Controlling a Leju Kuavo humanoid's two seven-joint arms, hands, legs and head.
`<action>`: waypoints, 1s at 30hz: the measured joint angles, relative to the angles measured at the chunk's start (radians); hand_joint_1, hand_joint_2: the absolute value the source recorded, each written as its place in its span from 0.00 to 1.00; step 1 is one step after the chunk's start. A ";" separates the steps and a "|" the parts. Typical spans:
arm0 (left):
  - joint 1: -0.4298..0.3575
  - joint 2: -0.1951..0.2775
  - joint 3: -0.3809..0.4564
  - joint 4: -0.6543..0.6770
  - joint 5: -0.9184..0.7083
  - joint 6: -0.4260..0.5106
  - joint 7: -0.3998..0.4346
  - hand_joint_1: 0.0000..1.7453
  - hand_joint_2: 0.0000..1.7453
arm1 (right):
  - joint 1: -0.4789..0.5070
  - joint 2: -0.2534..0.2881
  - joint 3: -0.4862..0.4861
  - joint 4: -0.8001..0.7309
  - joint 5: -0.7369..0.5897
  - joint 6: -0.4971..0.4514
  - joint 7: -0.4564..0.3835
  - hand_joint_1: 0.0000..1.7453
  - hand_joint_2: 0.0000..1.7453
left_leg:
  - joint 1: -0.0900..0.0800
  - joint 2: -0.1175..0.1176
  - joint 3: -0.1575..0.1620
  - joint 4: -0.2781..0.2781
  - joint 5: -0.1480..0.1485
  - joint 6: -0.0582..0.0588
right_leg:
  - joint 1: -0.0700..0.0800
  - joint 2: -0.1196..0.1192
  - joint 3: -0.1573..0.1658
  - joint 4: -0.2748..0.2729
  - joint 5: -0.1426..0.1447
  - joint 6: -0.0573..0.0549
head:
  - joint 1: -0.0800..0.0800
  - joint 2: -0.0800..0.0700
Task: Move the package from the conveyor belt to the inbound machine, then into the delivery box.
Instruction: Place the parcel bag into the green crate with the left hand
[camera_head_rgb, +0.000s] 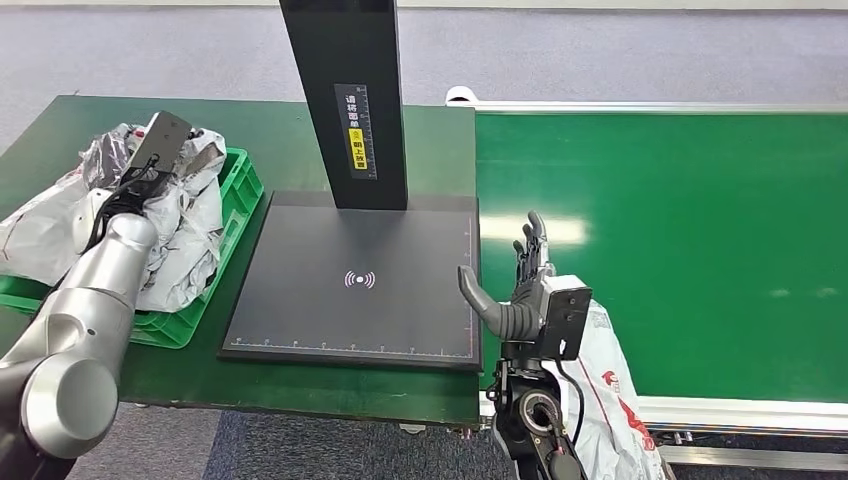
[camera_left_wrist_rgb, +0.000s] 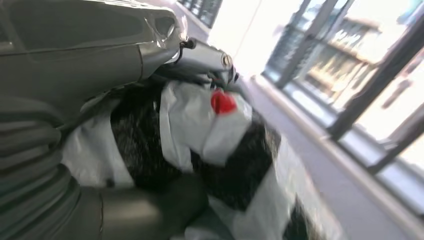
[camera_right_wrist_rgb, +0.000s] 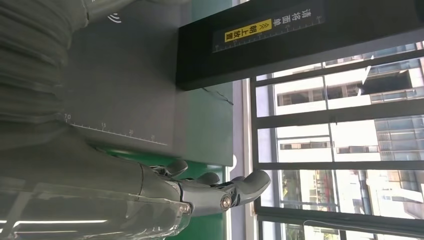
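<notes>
A dark green surface (camera_head_rgb: 300, 150) carries a flat black scanning machine with a tall black post and a small pink signal mark at the middle of its plate (camera_head_rgb: 358, 280). Just left of the plate sits a bright green plastic crate (camera_head_rgb: 238, 195) heaped with crumpled silver-white plastic mail bags. To the right runs a wide green conveyor belt with a pale metal frame (camera_head_rgb: 680, 230). Grey carpeted floor (camera_head_rgb: 600, 50) lies beyond, and the wrist views show large windows with dark frames (camera_right_wrist_rgb: 325, 115).

The left hand (camera_head_rgb: 160, 145), at the end of a silver arm, is over the heap in the crate. In the left wrist view its fingers and thick grey thumb are open around a silver-white and black plastic package with a red mark (camera_left_wrist_rgb: 200, 130) over the crate.

The right hand (camera_head_rgb: 515, 285) stands upright at the seam between the black plate and the belt, fingers straight and apart, thumb spread toward the plate, holding nothing.

Another white plastic bag with red printing (camera_head_rgb: 610, 390) hangs at the near edge of the belt, partly hidden behind the right forearm and cut off by the picture's lower edge. The left wrist view is blurred, so the package's printing is unreadable.
</notes>
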 joint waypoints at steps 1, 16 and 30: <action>0.001 -0.004 0.012 -0.005 0.032 0.020 -0.058 0.00 1.00 | -0.001 0.000 -0.001 0.004 0.000 -0.002 -0.004 0.00 1.00 | 0.000 0.000 0.000 0.000 0.000 0.000 | 0.000 0.000 0.000 0.000 0.000 0.000 | 0.000 0.000; 0.388 -0.166 -0.058 -0.876 0.499 0.201 -0.570 0.00 1.00 | -0.030 -0.003 -0.034 0.082 0.038 -0.042 -0.018 0.00 1.00 | -0.001 0.001 -0.001 0.000 -0.002 -0.001 | -0.001 0.002 0.000 -0.001 -0.001 0.001 | 0.000 0.000; 0.939 -0.219 -0.351 -1.285 0.840 -0.311 -0.535 0.00 1.00 | 0.027 -0.022 -0.109 0.087 0.107 -0.018 0.028 0.00 1.00 | -0.001 0.001 -0.001 0.000 -0.004 0.000 | -0.001 0.003 -0.001 -0.002 -0.002 0.002 | 0.000 0.000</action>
